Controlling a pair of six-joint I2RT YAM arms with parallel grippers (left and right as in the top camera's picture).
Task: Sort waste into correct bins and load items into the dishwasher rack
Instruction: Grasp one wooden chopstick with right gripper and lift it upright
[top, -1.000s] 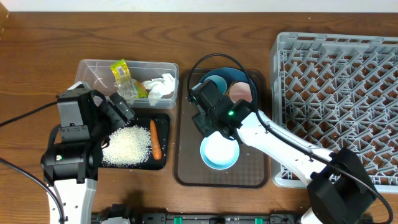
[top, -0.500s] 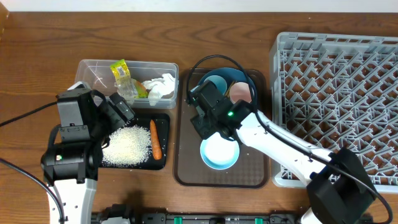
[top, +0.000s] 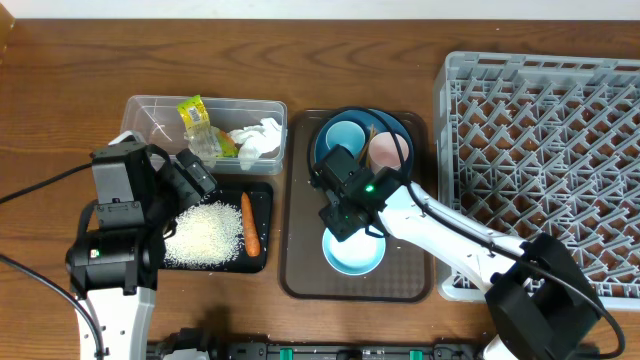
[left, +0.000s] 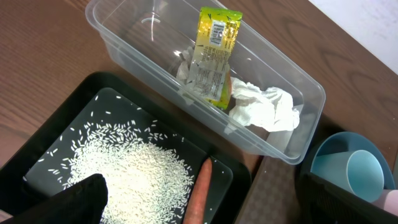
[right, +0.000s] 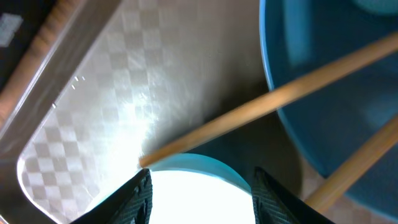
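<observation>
Left of the brown tray (top: 300, 270), the left hand (top: 195, 175) hovers with fingers wide apart over the black tray (top: 262, 195) of rice (top: 205, 232) and carrot (top: 250, 225). The wrapper (top: 195, 118) and tissue (top: 255, 138) lie in the clear tub (top: 140, 110). On the brown tray the right hand (right: 199, 186), fingers partly apart and gripping nothing, hangs over the bowl (top: 355, 250) by the chopsticks (right: 249, 109), plate (top: 395, 125) and two cups; the rack (top: 540, 150) stands right of it.

Chopsticks (right: 249, 112) cross the dark blue plate (right: 323, 134); one tip meets the bowl (right: 193, 193), over the brown tray (right: 124, 81)
</observation>
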